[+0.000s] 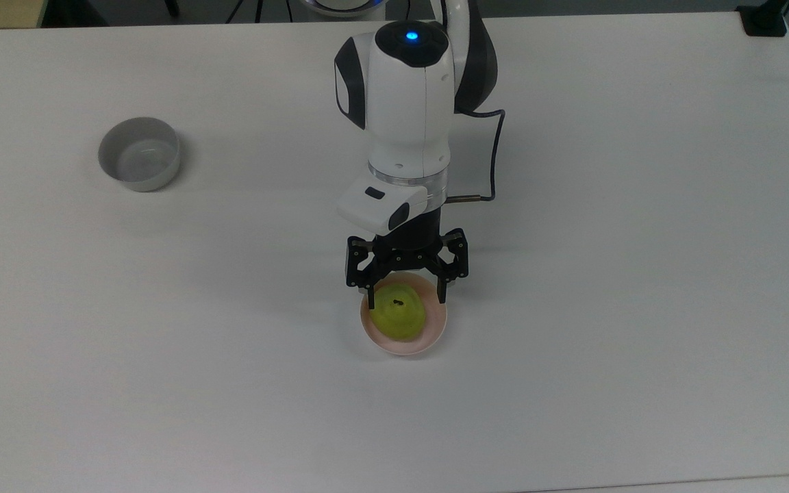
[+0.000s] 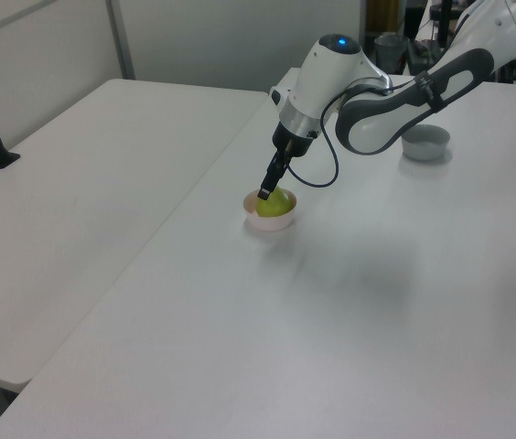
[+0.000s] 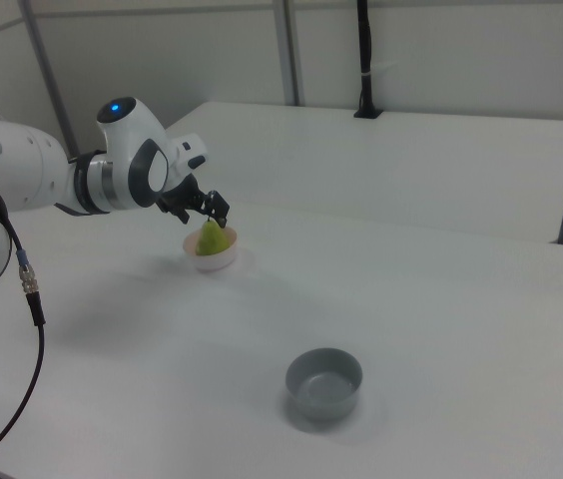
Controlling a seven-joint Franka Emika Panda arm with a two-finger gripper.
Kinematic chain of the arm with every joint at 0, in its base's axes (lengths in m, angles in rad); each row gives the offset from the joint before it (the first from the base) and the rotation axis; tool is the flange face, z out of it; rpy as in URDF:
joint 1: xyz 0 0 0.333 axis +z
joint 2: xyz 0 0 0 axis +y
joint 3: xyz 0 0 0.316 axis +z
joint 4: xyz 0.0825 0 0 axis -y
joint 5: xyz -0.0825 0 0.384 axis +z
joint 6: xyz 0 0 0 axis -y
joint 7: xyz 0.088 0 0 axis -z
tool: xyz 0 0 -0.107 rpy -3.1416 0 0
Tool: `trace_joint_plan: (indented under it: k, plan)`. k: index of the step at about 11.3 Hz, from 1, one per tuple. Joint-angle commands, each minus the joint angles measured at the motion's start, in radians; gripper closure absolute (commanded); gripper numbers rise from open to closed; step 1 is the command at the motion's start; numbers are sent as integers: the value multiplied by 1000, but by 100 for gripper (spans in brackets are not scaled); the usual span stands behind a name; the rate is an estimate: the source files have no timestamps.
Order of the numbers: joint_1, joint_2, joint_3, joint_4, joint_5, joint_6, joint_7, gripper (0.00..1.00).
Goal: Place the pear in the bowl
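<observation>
Tool (image 1: 405, 298): fingers spread wide, straddling the pear (image 1: 400, 317) without gripping it.
Pear: sits in the pink bowl (image 1: 437, 333), stem up.
Judgement: placement looks done.

The arm (image 1: 408, 103) is glossy white with dark grey joint panels, a blue light on top, a black cable at 3 o'clock, and a black gripper (image 1: 406, 299).

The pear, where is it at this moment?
The pear sits inside the pale pink bowl, below the table's centre in the top view, with the open claw straddling it; the grey bowl stands far toward the top view's left.
</observation>
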Motion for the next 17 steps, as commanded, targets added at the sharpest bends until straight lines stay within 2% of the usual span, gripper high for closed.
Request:
trace_joint_plan:
  k: [1,3,6,9,13,15,17]
  plan:
    - [6,-61,-10,-5,-18,-35,69,0]
    - [5,-124,-8,27,-9,-199,69,0]
    - [-8,-219,-3,24,13,-378,57,0]
    - [-46,-314,-5,24,143,-598,-53,0]
    - [-122,-422,-11,21,232,-862,-190,0]
    - [-143,-457,-13,17,232,-934,-195,0]
    - [-132,-469,-25,12,220,-973,-169,0]
